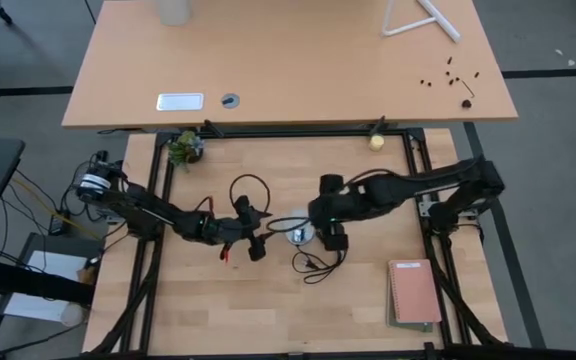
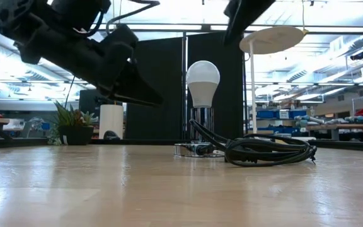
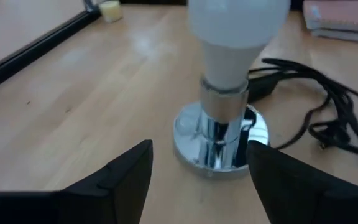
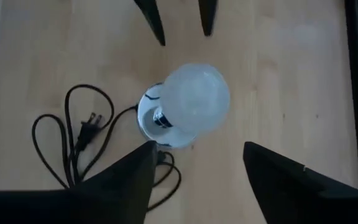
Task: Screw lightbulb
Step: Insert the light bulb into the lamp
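The right hand (image 4: 197,171) hangs above the lightbulb (image 4: 194,98) with its two dark fingers spread to either side and nothing between them; it is released and clear of the glass. Seen from overhead, this hand sits at about 3 o'clock from the bulb, just beside it. The left hand (image 3: 197,177) is also spread and empty, low near the table (image 1: 218,310), at about 9 o'clock from the bulb and pointing at the chrome socket (image 3: 219,134); its fingers (image 3: 126,177) frame the base without touching it. The lightbulb stands upright in that socket near the middle of the table, its neck seated in the chrome collar, with the black cord (image 2: 270,151) coiled beside the base at roughly 4 o'clock in the overhead picture. By my reading, the bulb is already started in the thread and the step in hand is a re-grip between turns, or a letting go at the end; how tightly it sits cannot be told. If more turning is needed, the right hand must come down centred over the frosted head, clench gently, and twist about the upright axis, while the left hand steadies the base so it does not spin along.
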Tool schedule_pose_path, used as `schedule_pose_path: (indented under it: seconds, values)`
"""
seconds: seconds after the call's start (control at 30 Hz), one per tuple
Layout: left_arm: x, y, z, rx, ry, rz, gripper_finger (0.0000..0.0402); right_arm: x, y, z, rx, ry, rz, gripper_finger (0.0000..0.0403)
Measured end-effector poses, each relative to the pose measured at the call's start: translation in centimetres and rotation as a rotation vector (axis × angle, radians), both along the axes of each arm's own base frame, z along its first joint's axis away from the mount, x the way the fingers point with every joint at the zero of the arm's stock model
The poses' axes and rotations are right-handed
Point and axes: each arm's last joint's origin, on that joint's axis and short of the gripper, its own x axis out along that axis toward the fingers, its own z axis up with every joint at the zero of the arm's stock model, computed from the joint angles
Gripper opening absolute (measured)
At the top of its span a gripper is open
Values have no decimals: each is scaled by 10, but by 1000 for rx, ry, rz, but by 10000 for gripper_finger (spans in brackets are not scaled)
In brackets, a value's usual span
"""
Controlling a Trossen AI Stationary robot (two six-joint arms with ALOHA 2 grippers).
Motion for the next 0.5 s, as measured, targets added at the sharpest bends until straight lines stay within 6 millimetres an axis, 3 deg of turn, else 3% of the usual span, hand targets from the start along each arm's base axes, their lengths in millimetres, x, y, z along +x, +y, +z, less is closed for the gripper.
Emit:
schedule_pose_path:
  seconds: [0.2, 0.5]
  values:
    - [10, -3, -16, 32, -6, -55, 290, 25, 2, 8, -37, 5, 97, 304]
    - [21, 3, -33, 59, -70, -33, 294, 43, -11, -2, -50, 32, 133, 385]
